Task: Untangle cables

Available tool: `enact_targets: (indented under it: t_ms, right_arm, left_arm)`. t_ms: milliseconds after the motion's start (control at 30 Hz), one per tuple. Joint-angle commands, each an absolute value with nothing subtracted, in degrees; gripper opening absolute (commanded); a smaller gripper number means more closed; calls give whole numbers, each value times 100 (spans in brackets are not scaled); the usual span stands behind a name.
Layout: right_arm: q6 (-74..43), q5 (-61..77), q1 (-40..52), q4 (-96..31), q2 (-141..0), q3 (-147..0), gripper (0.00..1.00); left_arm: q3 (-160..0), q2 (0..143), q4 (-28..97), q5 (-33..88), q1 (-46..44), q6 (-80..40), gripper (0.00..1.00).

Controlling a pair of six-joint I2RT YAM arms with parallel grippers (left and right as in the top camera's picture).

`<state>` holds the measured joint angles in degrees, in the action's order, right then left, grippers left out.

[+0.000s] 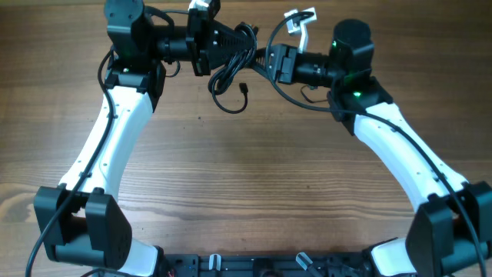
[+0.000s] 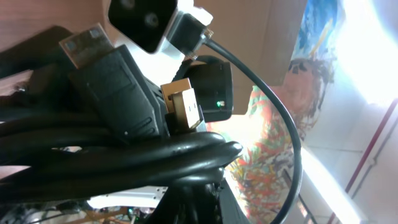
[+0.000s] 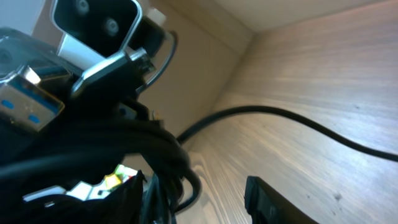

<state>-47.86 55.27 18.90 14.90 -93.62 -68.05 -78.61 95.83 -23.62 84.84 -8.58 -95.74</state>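
Observation:
The cables (image 1: 231,73) are a black knotted bundle at the back middle of the table, held up between both grippers, with a loop and a small plug (image 1: 244,88) hanging in the air. My left gripper (image 1: 247,42) is shut on the bundle. In the left wrist view the cables (image 2: 124,155) fill the frame over the closed fingers (image 2: 205,199), with a gold plug (image 2: 186,106) sticking up. My right gripper (image 1: 265,58) is open at the bundle's right side. In the right wrist view the cables (image 3: 124,149) lie against the left finger of the open jaws (image 3: 199,199), with a blue plug (image 3: 31,102) above.
The wooden table (image 1: 254,177) stretches toward the front. One strand (image 3: 298,121) hangs loose in the air. The right arm's own wire (image 1: 307,100) hangs beside its wrist. Both arm bases stand at the front edge.

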Motion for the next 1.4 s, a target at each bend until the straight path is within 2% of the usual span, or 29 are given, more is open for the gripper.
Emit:
enact_targets:
  t_ms: [0,100,167,267,400,567,667,767,933,967,1033,1100,1133,1233,1267,1333,1367]
  right_arm:
    - [-5111,5857,2102,2045,-9749,-6888,55]
    - [-5380,5765,2174,2613,-9968,-6888,48]
    - [-5494,5662,2174,2714,-9998,-6888,40]
    - [-5553,5662,2171,2670,-9998,-6888,21]
    - [-5406,5666,2169,2541,-9996,-6888,10]
    - [-4829,5680,1857,1435,-9979,-6888,9]
    - [-4383,5684,1535,709,-9894,-6888,8]
    - [-3957,5660,1391,5,-9784,-6888,8]
    - [-2906,5094,1389,-1776,-9612,-6890,8]
    - [-2746,4945,1389,-2047,-9574,-6890,8]
    - [-2438,4617,1391,-2587,-9483,-6890,9]
    - [-2084,3994,1393,-3334,-9432,-6890,9]
    - [-1992,3726,1406,-3581,-9432,-6890,9]
    - [-1839,4018,1439,-3636,-9432,-6890,10]
    - [-1811,4348,1439,-3498,-9426,-6890,14]
    - [-1804,5236,1439,-2995,-9424,-6890,21]
    - [-1855,5653,1446,-2630,-9424,-6890,29]
  left_arm:
    - [-7942,9568,-2410,8344,-847,-9819,4]
    - [-7942,9568,-2408,8294,-847,-9850,4]
    - [-7942,9568,-2504,8278,-847,-9996,4]
    - [-7942,9568,-2556,8261,-847,-9994,4]
    - [-7942,9568,-2556,8259,-845,-9985,4]
    - [-7942,9568,-2554,8272,-648,-9922,4]
    - [-7940,9568,-2550,8287,-486,-9231,4]
    - [-7935,9568,-1951,8285,-464,-7878,4]
    - [-7771,9568,414,8106,-464,-4775,4]
    - [-7747,9570,1389,7697,-464,-3953,4]
    - [-7747,9570,2620,6720,-464,-3118,4]
    - [-7745,9570,4217,4429,-558,-2722,4]
    - [-7732,9570,4497,3948,-674,-2720,4]
    - [-7605,9570,4250,4139,-1044,-2749,4]
    - [-7605,9570,4012,4521,-1055,-2834,4]
    - [-7605,9570,2908,6055,-888,-3577,4]
    - [-7605,9570,1977,6906,-757,-4386,4]
